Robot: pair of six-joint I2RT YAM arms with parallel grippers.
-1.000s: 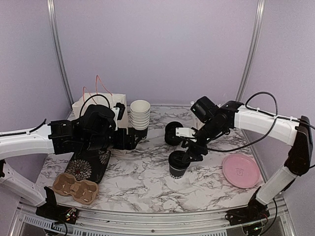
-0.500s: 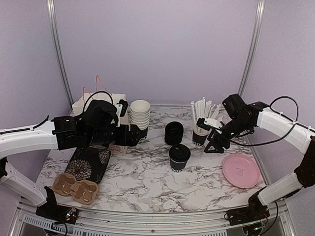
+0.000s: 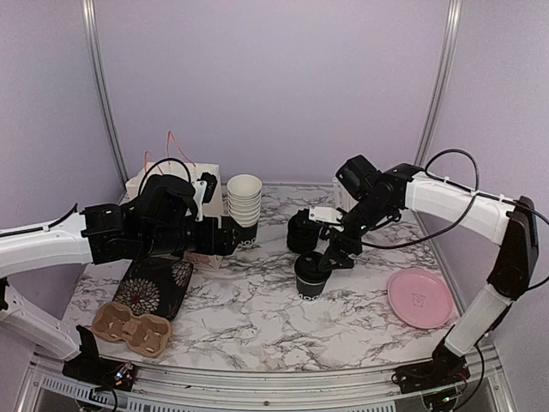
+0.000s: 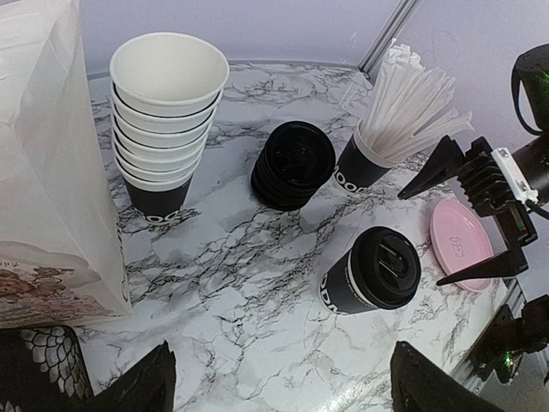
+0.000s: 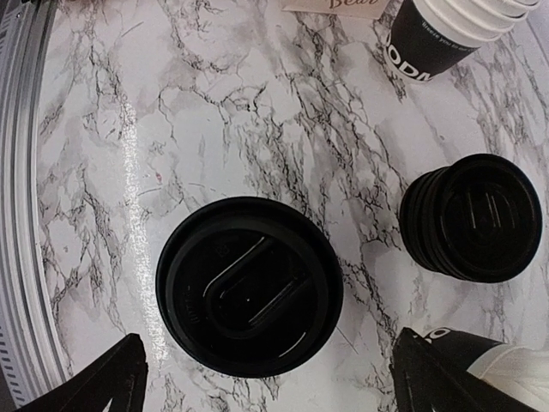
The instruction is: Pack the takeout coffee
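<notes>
1 lidded cup [image 3: 310, 275] stood upright on the bench [image 3: 257, 318], near the lid stack [image 3: 302, 230]. The right pincer [image 5: 268, 339] hovered above it, fingers apart, not touching. The left pincer [image 4: 283, 378] was apart too, holding nothing.

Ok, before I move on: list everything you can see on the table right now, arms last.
coffee cup with lid: one, black, upright, mid-table
loose lids: one stack, black, just behind the coffee cup
nested cups: one stack, black outside and white inside, back left by the bag
straw cup: one, black with white straws, back right
paper bag: one, white, back left
plate: one, pink, front right
cup carrier: one, brown cardboard, front left, both wells empty
floral-print item: one, black and white, flat behind the carrier
left pincer: open, holding nothing, facing the nested cups
right pincer: open, above the coffee cup
</notes>
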